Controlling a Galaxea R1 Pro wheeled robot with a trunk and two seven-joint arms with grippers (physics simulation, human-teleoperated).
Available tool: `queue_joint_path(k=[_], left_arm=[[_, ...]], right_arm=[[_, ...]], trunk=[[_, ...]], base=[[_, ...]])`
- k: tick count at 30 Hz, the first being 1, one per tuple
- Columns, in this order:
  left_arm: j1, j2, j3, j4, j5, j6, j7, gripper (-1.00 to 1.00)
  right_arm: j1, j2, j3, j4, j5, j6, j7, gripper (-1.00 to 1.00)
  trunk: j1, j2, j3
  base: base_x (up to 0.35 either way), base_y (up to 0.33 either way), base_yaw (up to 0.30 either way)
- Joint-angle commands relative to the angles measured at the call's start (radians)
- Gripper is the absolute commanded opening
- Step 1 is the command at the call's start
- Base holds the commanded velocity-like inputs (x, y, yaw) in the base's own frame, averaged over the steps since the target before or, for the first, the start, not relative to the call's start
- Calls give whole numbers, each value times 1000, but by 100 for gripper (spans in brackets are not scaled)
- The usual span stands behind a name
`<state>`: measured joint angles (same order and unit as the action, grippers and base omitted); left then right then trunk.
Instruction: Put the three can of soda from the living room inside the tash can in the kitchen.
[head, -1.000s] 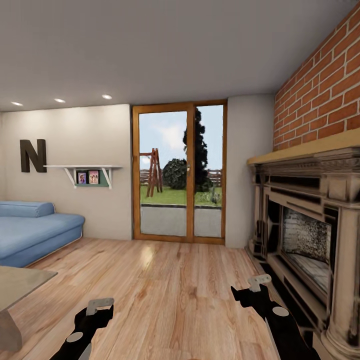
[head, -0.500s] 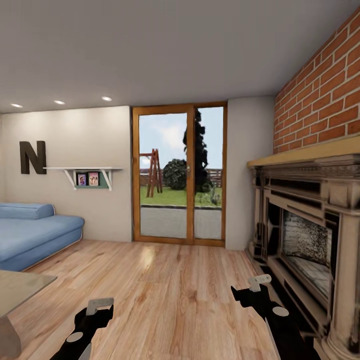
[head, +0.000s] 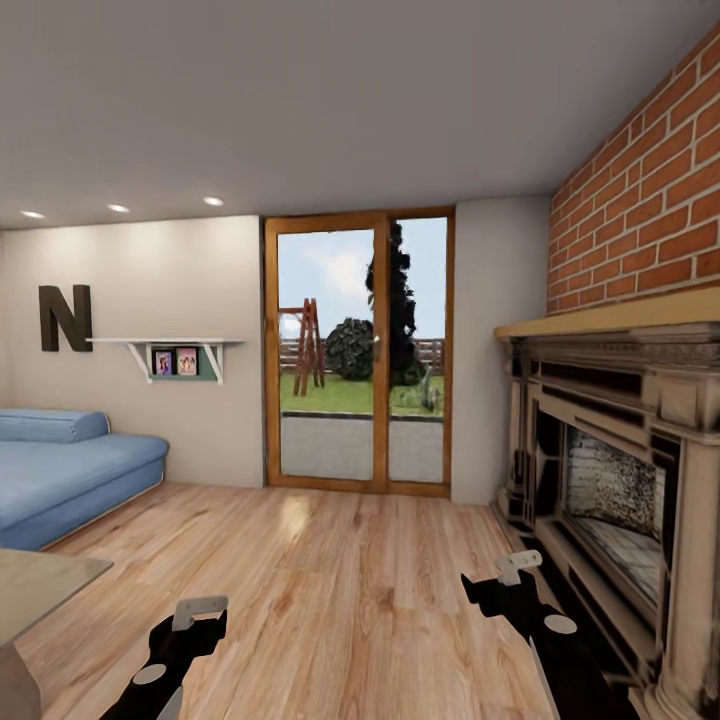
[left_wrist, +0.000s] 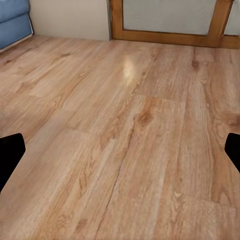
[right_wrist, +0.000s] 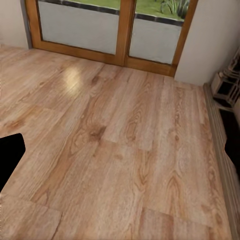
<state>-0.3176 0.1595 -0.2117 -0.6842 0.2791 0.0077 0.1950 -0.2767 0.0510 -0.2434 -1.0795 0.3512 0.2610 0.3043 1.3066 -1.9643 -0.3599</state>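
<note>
I am in the living room; the cans of soda and the tash can are out of view. Low in the head view, my left gripper (head: 195, 612) and right gripper (head: 512, 572) hang over the wooden floor (head: 330, 570). In the left wrist view the left gripper (left_wrist: 120, 155) has its black fingertips (left_wrist: 10, 156) far apart at the picture's edges, with bare floor between them. My right gripper (right_wrist: 122, 157) is spread the same way, nothing held.
A blue sofa (head: 60, 470) stands at the left, with a greyish-beige coffee table corner (head: 40, 590) in front of it. A fireplace (head: 620, 470) under a red brick wall (head: 650, 190) lines the right side. A wood-framed glass door (head: 360, 350) is straight ahead.
The whole picture has slid down a little, so the camera has moved. Both arms keep their places in the view.
</note>
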Motion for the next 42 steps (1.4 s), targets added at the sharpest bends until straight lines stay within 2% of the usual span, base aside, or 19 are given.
queue_joint_path(k=[1,42], left_arm=[[0,0,0,0,0,0,0,100],[0,0,0,1,-1,0,1,100]], right_arm=[[0,0,0,1,0,0,0,100],[0,1,1,4,0,1,1,100]], trunk=[[-4,7,3],[-161,294,73]], base=[[0,0,0],[0,0,0]])
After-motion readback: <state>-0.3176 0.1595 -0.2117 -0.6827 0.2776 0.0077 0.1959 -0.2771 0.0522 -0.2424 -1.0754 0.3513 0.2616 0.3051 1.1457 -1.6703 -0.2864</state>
